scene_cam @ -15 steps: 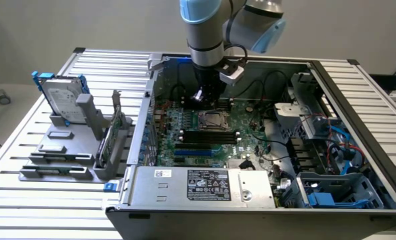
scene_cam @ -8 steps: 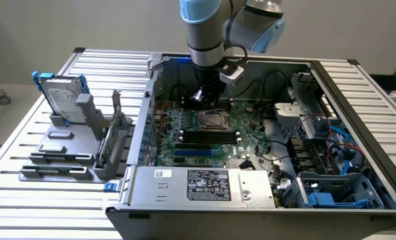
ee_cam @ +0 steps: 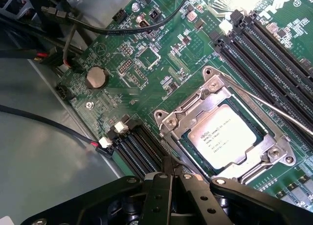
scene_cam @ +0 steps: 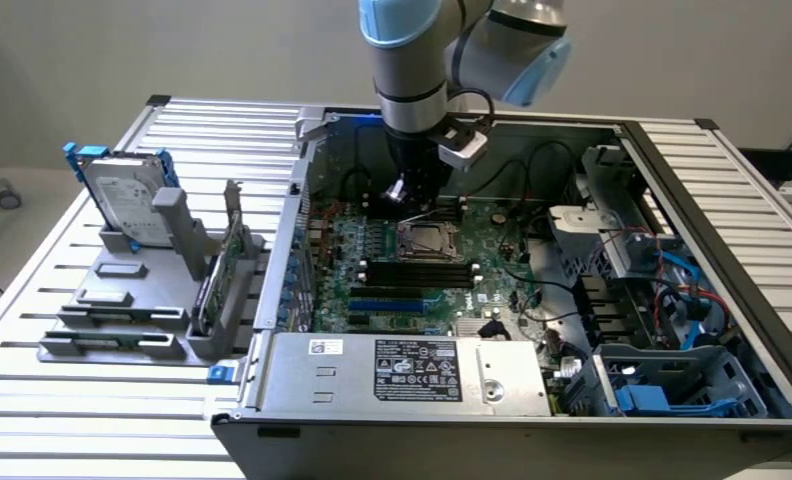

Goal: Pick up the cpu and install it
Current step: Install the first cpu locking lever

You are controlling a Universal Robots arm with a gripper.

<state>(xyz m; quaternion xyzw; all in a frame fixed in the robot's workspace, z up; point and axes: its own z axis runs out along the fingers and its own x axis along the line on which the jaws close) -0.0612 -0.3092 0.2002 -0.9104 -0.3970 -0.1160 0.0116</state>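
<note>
**Hidden / hard to read**
- In the wrist view the gripper [ee_cam: 171, 175] is cut off at the picture's edge, so the black linkages show but not the body behind them.
- In the exterior view its tips are dark against the inside of the computer case [scene_cam: 716, 200] and cannot be told apart.
- The cpu [ee_cam: 222, 137] lid carries several lines of dark print, too small to read.
- Large white letters on the motherboard [ee_cam: 146, 83], far beyond the fingertips, are cut by the picture's edge and not readable in full.
- The power supply [scene_cam: 416, 368] has a black-and-white label and a small white sticker. The text on both is illegible.

**Pose**
- The arm [scene_cam: 407, 60] drops close to vertical into the open case, with the wrist aimed straight down at the board.
- The fingers are together, tips meeting, with nothing between them.

**Task item**
- The cpu lies flat in its socket just ahead of and below the fingertips, not touching them.
- The metal socket frame [ee_cam: 171, 120] lies around its edges.
- A thin lever rod [ee_cam: 274, 107] runs past the socket on the side away from the gripper.

**Nearby**
- Memory slots [ee_cam: 264, 44] lie beyond the socket.
- A coin battery [ee_cam: 96, 78] sits well off to one side of the gripper.
- A hard drive [scene_cam: 123, 195] in a blue frame stands upright on a rack outside the case, well apart from the gripper, toward the exterior view's left.
</note>
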